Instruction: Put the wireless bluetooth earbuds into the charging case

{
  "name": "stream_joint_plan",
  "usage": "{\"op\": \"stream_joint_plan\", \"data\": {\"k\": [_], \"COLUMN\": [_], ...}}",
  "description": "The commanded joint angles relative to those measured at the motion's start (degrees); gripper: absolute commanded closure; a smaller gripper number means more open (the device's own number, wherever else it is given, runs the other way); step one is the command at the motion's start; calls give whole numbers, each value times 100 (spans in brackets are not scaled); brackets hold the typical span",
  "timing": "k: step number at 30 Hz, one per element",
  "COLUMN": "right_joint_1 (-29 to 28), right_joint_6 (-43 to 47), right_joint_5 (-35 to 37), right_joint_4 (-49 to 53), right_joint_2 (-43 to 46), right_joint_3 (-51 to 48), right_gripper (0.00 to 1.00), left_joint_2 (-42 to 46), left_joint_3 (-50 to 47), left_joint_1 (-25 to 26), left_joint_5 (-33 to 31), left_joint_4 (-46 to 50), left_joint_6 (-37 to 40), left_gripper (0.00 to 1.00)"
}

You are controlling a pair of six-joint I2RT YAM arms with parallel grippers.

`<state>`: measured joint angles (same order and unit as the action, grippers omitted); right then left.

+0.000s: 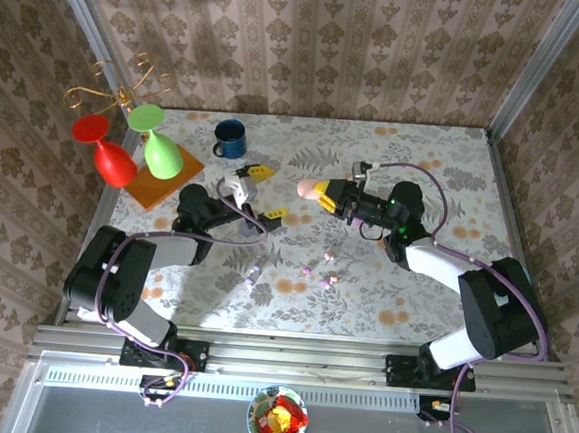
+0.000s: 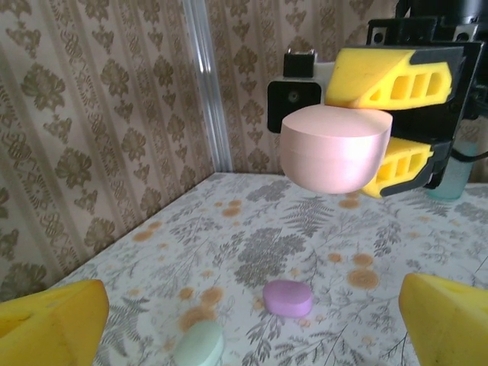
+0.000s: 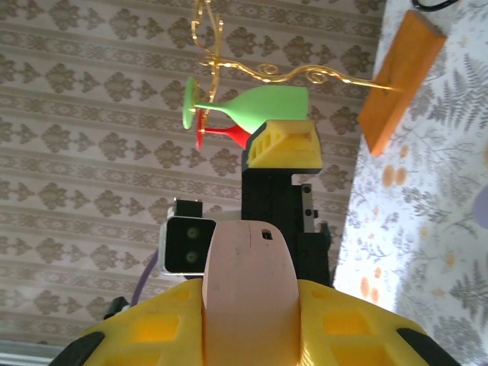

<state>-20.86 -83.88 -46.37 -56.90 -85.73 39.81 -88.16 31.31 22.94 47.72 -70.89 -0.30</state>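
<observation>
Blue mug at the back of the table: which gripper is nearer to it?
Left. The left gripper is open just right of the blue mug; the right gripper holds a pink case farther right.

no readable text, no labels, no brand marks, no numbers on any visible surface

Two arms, one gripper each: left gripper [image 1: 264,192], right gripper [image 1: 322,194]. One pink charging case [image 1: 307,188]. About six wireless bluetooth earbuds [image 1: 307,270] dot the bench [image 1: 452,189] mid-frame, too tiny for a sure count. Upper left: two goblets, one red goblet [image 1: 109,152] and one green goblet [image 1: 155,141], on one wire stand [image 1: 119,88] with one orange board [image 1: 156,188]. One blue mug [image 1: 229,139]. One bowl [image 1: 252,412], bottom centre.
</observation>
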Motion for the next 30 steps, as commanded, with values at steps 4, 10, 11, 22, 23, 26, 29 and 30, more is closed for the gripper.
{"op": "stream_joint_plan", "data": {"k": [4, 10, 11, 22, 23, 26, 29, 30], "right_joint_1": [13, -41, -51, -107, -102, -115, -120, -120], "right_joint_6": [-1168, -1552, -1577, -1520, -1501, -1491, -1466, -1442], "right_joint_5": [-40, -55, -74, -379, -390, -415, -432, -443], "right_joint_4": [-1330, -1636, -1639, -1651, -1631, -1637, -1645, -1648], "right_joint_2": [-234, -424, -452, -495, -494, -497, -504, -506], "right_joint_3": [-20, -17, -17, -52, -58, -62, -53, -44], "right_gripper": [91, 93, 94, 95, 96, 97, 97, 98], "left_joint_2": [-62, -187, -193, -429, -450, -472, -506, -525], "left_joint_3": [318, 516, 555, 955, 978, 1033, 1079, 1089], "left_joint_1": [244, 479, 508, 617, 615, 624, 624, 624], "left_joint_5": [389, 365, 367, 821, 835, 958, 1075, 1097], "left_joint_4": [-347, -355, -357, -360, -355, -359, -362, -352], "left_joint_6": [-217, -215, -218, -583, -619, -727, -818, -836], "left_gripper": [4, 9, 11, 31, 32, 35, 40, 42]}}
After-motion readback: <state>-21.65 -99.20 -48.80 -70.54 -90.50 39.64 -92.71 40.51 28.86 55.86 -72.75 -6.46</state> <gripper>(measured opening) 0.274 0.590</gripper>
